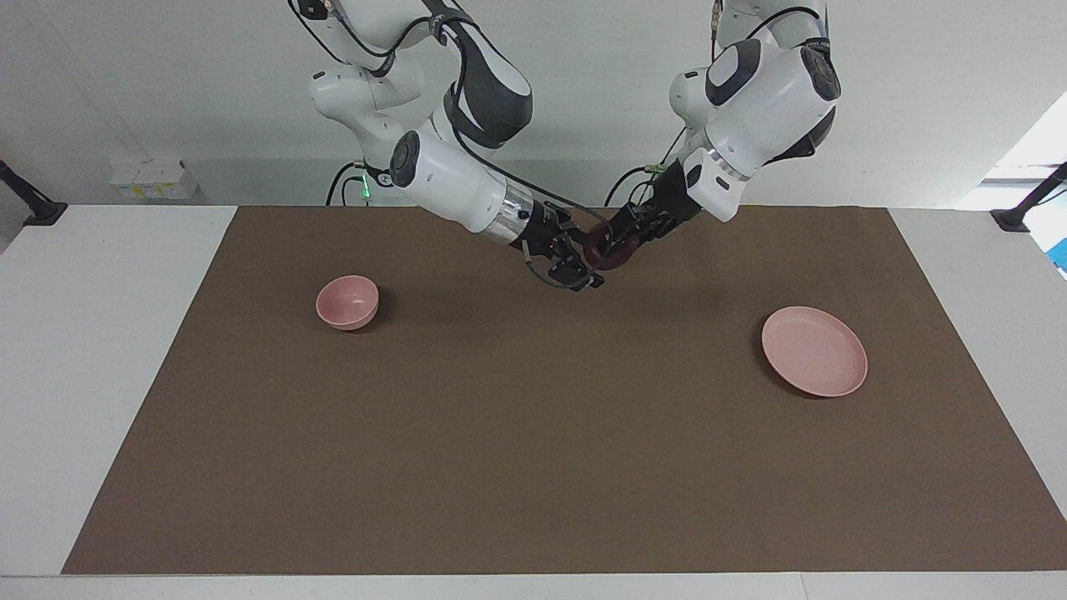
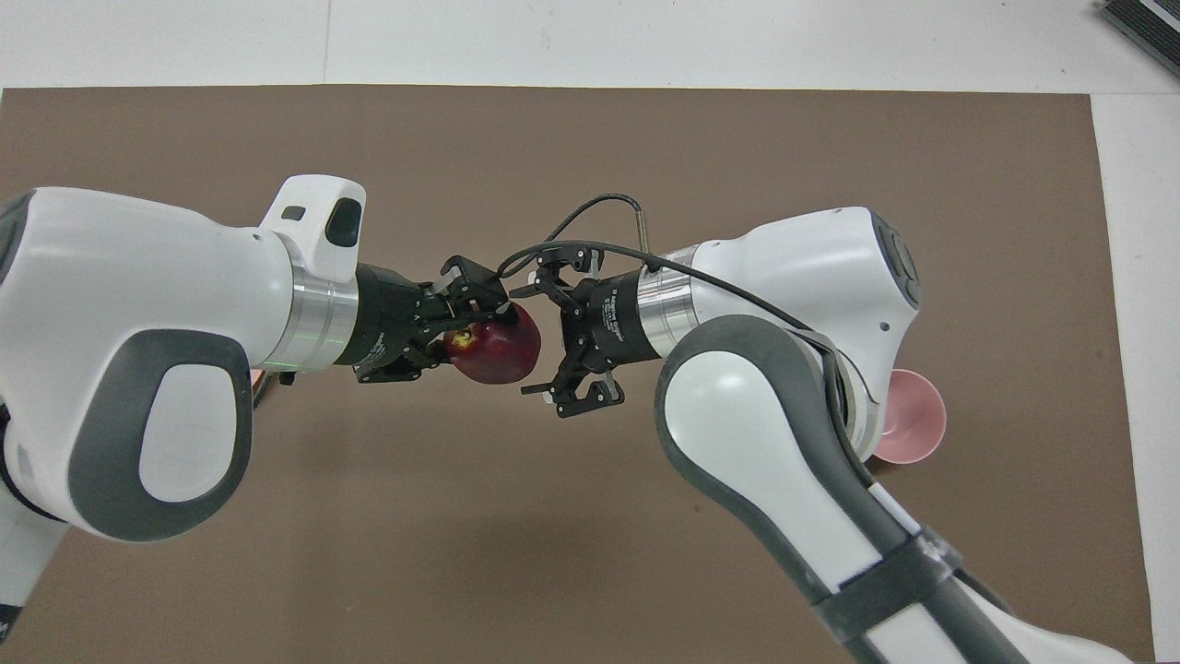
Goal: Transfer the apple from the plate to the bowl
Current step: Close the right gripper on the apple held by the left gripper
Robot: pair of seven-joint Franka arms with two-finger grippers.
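Observation:
The dark red apple (image 1: 602,248) (image 2: 493,350) hangs in the air over the brown mat, midway between the two arms' ends of the table. My left gripper (image 1: 615,240) (image 2: 468,334) is shut on it. My right gripper (image 1: 581,268) (image 2: 541,337) faces it, open, its fingertips level with the apple's free side; whether they touch it I cannot tell. The pink bowl (image 1: 347,302) (image 2: 914,417) stands toward the right arm's end, half hidden by that arm from overhead. Toward the left arm's end lies the bare pink plate (image 1: 814,350); from overhead only a sliver shows.
The brown mat (image 1: 517,433) covers most of the white table (image 1: 100,350). Small white boxes (image 1: 154,177) stand at the wall near the right arm's base. Black clamps (image 1: 33,208) (image 1: 1021,212) sit at both table ends.

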